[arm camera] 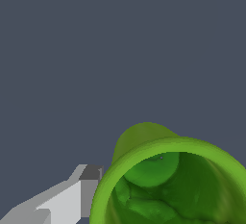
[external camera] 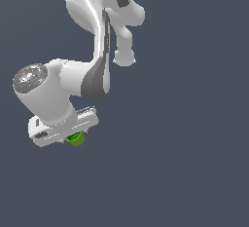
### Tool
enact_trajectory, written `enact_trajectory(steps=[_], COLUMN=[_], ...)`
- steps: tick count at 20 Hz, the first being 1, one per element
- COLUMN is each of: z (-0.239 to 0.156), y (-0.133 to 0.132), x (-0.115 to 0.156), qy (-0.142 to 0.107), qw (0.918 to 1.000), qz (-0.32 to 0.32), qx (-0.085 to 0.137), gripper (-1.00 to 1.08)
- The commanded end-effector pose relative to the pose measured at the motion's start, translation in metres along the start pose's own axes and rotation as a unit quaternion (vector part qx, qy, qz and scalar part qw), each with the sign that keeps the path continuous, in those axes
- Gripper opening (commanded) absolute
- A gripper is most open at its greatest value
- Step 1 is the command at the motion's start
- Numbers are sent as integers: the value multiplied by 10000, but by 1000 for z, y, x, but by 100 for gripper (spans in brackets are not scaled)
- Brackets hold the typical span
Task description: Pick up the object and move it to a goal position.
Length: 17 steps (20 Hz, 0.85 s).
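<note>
place: simulator render | evidence: flat slate-grey backdrop (featureless)

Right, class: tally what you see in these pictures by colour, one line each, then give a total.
Green: 1, the cup
White: 1, the arm with its gripper
Total: 2

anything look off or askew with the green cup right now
Nothing looks damaged or spilled. The green cup sits under the claw, partly hidden by it in the exterior view. The wrist view looks into its hollow top, with one finger right beside the rim. Whether the claw actually grips it can't be told.
</note>
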<state>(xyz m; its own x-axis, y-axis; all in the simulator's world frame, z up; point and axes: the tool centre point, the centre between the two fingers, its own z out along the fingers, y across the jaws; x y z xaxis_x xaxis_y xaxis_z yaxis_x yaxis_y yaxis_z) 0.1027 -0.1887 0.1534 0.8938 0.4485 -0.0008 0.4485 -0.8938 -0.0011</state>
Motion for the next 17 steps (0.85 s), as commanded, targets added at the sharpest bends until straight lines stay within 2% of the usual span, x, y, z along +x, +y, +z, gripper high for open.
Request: enact_trajectory(steps=[1, 8, 17], z=[-7, -16, -19], y=[15, 39, 48], x=[-2, -5, -5], qy=[4, 4, 4], qw=[10000, 10000, 10000], qz=[-9, -9, -7], qx=[-5, -5, -6], gripper=[-100, -100, -100])
